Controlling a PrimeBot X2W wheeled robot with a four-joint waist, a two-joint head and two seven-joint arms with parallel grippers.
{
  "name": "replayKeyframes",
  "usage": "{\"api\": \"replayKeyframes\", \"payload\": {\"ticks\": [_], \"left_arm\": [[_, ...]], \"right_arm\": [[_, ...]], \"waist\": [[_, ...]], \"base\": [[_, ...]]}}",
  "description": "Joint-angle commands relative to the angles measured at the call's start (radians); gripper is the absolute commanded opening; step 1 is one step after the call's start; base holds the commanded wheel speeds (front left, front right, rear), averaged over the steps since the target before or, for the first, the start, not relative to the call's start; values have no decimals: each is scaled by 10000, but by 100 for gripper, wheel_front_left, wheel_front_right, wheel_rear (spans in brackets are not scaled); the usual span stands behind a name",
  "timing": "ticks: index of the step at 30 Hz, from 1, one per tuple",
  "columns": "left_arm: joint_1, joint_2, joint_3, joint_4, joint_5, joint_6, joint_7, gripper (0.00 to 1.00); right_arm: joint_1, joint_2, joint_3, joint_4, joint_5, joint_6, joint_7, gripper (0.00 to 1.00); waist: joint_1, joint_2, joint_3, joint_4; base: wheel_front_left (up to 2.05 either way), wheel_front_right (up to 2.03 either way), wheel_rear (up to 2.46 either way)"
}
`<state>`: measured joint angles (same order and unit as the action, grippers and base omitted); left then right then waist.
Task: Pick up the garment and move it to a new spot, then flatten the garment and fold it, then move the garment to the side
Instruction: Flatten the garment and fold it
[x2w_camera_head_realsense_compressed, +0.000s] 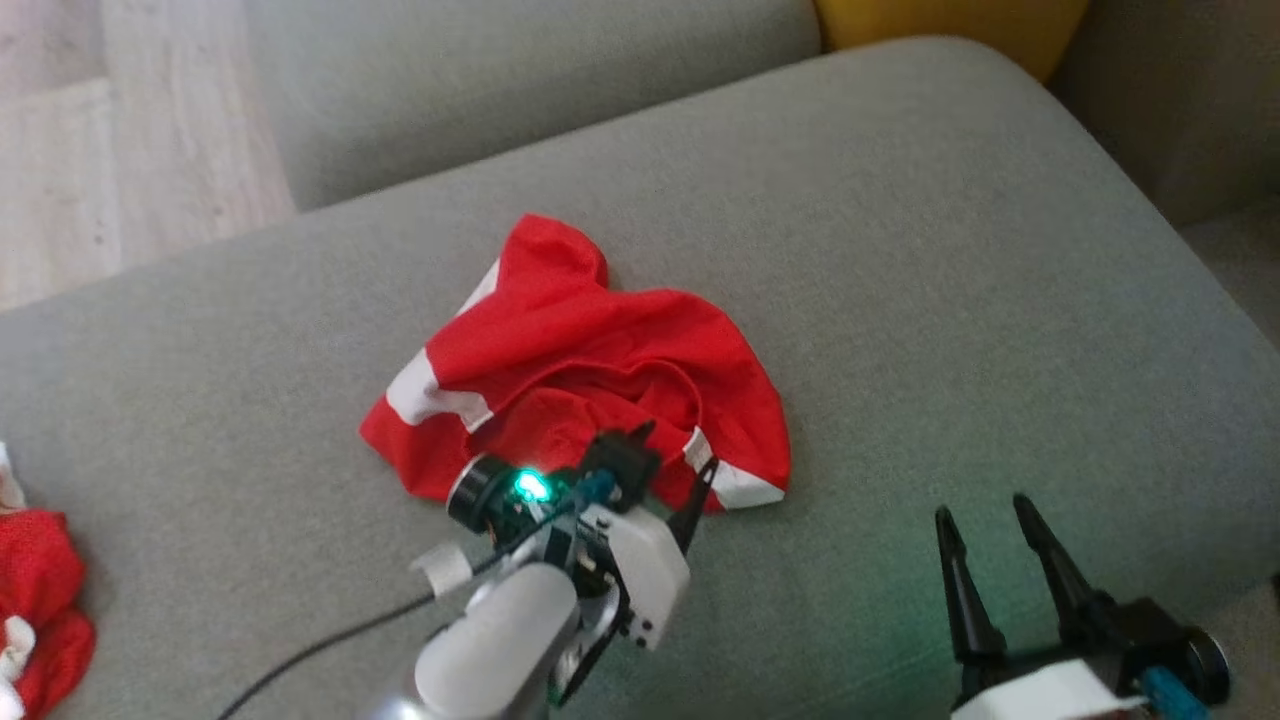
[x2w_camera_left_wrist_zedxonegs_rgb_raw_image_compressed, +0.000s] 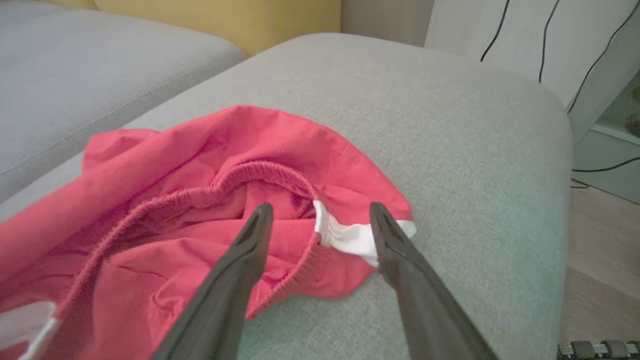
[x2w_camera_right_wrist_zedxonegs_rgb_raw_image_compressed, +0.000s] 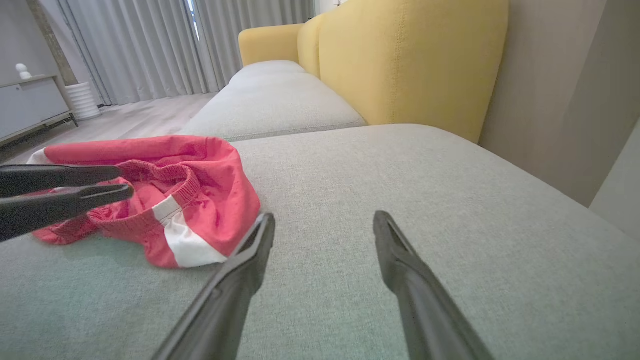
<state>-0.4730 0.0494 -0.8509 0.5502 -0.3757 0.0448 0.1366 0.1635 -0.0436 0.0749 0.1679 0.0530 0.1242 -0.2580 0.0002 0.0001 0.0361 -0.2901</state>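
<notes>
The garment (x2w_camera_head_realsense_compressed: 580, 350), a pair of red shorts with white side stripes and an elastic waistband, lay crumpled in a loose heap near the middle of the grey sofa cushion (x2w_camera_head_realsense_compressed: 900, 250). In the left wrist view the garment (x2w_camera_left_wrist_zedxonegs_rgb_raw_image_compressed: 200, 165) showed its waistband curled open on top, with a white stripe at its right edge. The left gripper (x2w_camera_head_realsense_compressed: 676, 450) hung over the heap's near edge, its jaws spread with nothing pinched. Seen along its own fingers, the left gripper (x2w_camera_left_wrist_zedxonegs_rgb_raw_image_compressed: 320, 207) straddled the waistband and the white stripe; whether the tips touched the cloth could not be told. From the right wrist view the garment (x2w_camera_right_wrist_zedxonegs_rgb_raw_image_compressed: 200, 165) sat to the left, with the left gripper (x2w_camera_right_wrist_zedxonegs_rgb_raw_image_compressed: 122, 181) reaching in over it. The right gripper (x2w_camera_head_realsense_compressed: 983, 508) stood apart from the garment on its right, over bare cushion, jaws spread and empty; its own view showed the right gripper (x2w_camera_right_wrist_zedxonegs_rgb_raw_image_compressed: 325, 216) above plain grey fabric. A second red cloth (x2w_camera_head_realsense_compressed: 30, 600) lay at the cushion's left edge. Behind the cushion rose a yellow backrest (x2w_camera_right_wrist_zedxonegs_rgb_raw_image_compressed: 410, 65).
</notes>
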Motion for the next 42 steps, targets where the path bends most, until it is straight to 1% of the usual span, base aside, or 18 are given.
{"api": "replayKeyframes", "payload": {"ticks": [1, 4, 10, 12, 13, 14, 15, 16, 20, 23, 27, 31, 36, 38, 41, 42], "left_arm": [[-531, 9, 192, -168, -148, 39, 41, 100], [-963, 9, -13, 356, -420, 79, 204, 100], [-1439, 9, -242, 1134, -917, 100, -112, 100], [-1546, 9, -344, 1324, -1094, 30, -209, 100], [-1614, 9, -411, 1429, -1131, 19, -262, 86], [-1679, 9, -489, 1524, -1155, -3, -317, 45], [-1724, 9, -556, 1584, -1216, -47, -388, 10], [-1761, 9, -619, 1611, -1298, -115, -492, 0], [-1920, 9, -856, 1584, -1743, -374, -849, 0], [-2189, 9, -1028, 1270, -2160, -591, -1175, 0], [-3154, 9, -1417, 719, -2377, -794, -1395, 0], [-4668, 9, -1506, 181, -2393, -797, -1609, 0], [-6373, 48, -1098, -44, -2209, -737, -2061, 0], [-6679, 247, -923, -193, -2182, -763, -2198, 0], [-6442, 760, -782, -491, -2262, -703, -2245, 0], [-6442, 760, -782, -491, -2262, -703, -2245, 0]], "right_arm": [[-491, -66, 291, -330, 26, 65, -38, 100], [-641, -66, 374, -309, 69, 65, -38, 100], [-821, -66, 413, -277, 132, 65, -38, 100], [-842, -66, 439, -263, 146, 65, -38, 100], [-857, -66, 459, -252, 154, 65, -38, 100], [-872, -66, 477, -245, 166, 65, -38, 100], [-885, -66, 480, -240, 178, 65, -38, 100], [-898, -66, 465, -241, 191, 65, -38, 100], [-886, -66, 421, -203, 193, 65, -38, 100], [-875, -66, 426, -173, 223, 65, -38, 100], [-839, -66, 409, -177, 275, 65, -38, 100], [-758, -66, 433, -202, 336, 65, -38, 100], [-668, -66, 410, -250, 325, 65, -38, 100], [-647, -66, 327, -297, 348, 65, -38, 100], [-587, -66, 238, -342, 407, 65, -38, 100], [-587, -66, 238, -342, 407, 65, -38, 100]], "waist": [[-2, -1, 295, -246], [-2, -1, 538, -428], [-2, -1, 779, -608], [-2, -1, 819, -639], [-2, -1, 836, -656], [-2, -1, 847, -672], [-2, -1, 851, -683], [-2, -1, 851, -688], [-2, -1, 722, -661], [-2, -1, 552, -615], [-2, -1, 316, -464], [-2, -1, 55, -151], [-2, -1, -237, 404], [-2, -1, -284, 653], [-2, -1, -323, 1046], [-2, -1, -323, 1046]], "base": [[0, 0, 0], [0, 0, 0], [0, 0, 0], [0, 0, 0], [0, 0, 0], [0, 0, 0], [0, 0, 0], [0, 0, 0], [0, 0, 0], [0, 0, 0], [0, 0, 0], [0, 0, 0], [0, 0, 0], [0, 0, 0], [0, 0, 0], [0, 0, 0]]}}
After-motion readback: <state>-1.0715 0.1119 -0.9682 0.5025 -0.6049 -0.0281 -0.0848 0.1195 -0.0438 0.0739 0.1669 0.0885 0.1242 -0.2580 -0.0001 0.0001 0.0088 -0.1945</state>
